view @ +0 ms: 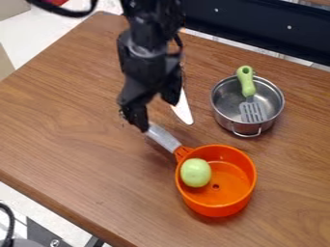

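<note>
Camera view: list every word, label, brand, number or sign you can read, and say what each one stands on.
None: no word, label, brand, number or sign can be read.
Orange saucepan: no readable text.
Pale green round item in it: none.
Metal pot: none.
Slotted spatula with green handle, in that pot: none.
White blade: none.
Robot arm: none.

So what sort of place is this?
Probably a robot lab or test bench rather than a working kitchen. A black robot arm hangs over a wooden table, which holds cookware: an orange pan and a metal pot with a spatula in it.
</note>
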{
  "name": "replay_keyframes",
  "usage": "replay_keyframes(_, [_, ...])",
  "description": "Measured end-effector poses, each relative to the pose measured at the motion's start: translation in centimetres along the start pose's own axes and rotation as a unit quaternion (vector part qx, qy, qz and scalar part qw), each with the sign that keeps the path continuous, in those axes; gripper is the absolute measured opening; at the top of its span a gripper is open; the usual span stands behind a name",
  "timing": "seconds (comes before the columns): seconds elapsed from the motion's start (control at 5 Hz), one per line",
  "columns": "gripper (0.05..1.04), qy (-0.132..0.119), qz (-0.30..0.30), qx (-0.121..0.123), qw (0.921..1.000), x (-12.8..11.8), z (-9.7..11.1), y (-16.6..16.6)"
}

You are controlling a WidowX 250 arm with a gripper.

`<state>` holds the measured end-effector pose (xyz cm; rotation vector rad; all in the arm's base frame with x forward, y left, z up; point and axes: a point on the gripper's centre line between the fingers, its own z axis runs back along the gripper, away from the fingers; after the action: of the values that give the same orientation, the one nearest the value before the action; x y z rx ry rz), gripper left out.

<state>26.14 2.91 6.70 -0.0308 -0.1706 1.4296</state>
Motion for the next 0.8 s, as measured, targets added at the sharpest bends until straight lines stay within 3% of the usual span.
replay_keyframes(0.4, [0.999, -0.019, -0.01, -0.011, 0.9997, 2.0, 0.9, -1.3])
replay_keyframes(0.6, [0.999, -0.028, -0.018, -0.003, 0.9995, 2.9, -0.1, -2.1])
replay_keyframes(0.8, [0.999, -0.016, -0.04, -0.024, 0.9988, 3.6, 0.5, -3.4])
